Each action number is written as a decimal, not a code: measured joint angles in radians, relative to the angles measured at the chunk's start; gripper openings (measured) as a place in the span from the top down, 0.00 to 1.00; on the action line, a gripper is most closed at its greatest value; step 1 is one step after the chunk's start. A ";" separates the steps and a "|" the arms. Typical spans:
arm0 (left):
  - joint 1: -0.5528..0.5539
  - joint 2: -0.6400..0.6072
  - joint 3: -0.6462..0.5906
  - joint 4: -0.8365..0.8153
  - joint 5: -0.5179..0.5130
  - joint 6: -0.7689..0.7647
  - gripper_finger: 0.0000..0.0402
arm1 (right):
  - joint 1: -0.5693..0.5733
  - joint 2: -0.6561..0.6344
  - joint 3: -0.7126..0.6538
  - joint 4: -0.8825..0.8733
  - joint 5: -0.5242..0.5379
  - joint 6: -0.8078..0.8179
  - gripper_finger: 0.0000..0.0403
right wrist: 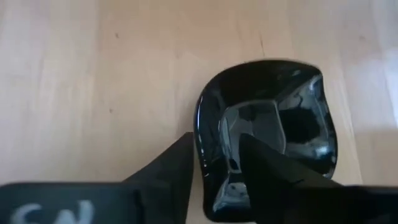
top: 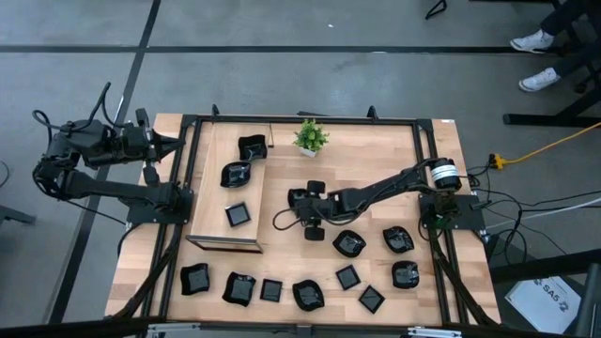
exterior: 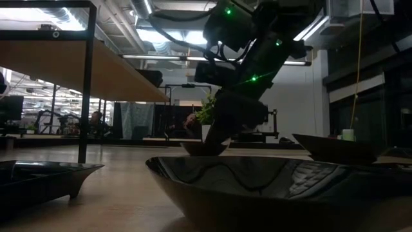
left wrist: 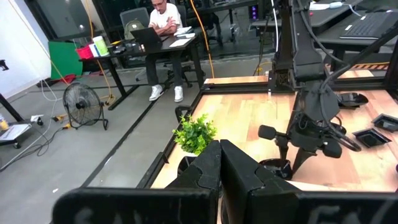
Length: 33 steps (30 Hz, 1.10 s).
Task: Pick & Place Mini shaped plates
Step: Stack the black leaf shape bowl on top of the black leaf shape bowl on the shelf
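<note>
High view: three plates (top: 238, 214) lie on the raised tray (top: 211, 202); about ten sit on the worktop (top: 376, 160). Right hand (top: 315, 225) straddles the rim of one plate (right wrist: 267, 134) mid-worktop, fingers either side. Left hand (top: 178, 144) waits shut, off the worktop's left edge. Most remains.

high: straight down | low: table-level, dim | wrists: close, forward
</note>
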 joint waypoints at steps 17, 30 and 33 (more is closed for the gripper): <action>0.000 0.000 0.000 0.000 0.000 0.000 0.99 | 0.000 0.000 0.000 -0.021 0.089 0.026 0.99; 0.000 0.000 0.000 0.000 0.000 0.000 0.99 | 0.000 -0.059 0.003 0.010 0.086 0.022 0.99; 0.000 0.000 0.000 0.000 0.000 0.000 0.99 | 0.000 -0.082 0.003 0.014 0.085 0.026 1.00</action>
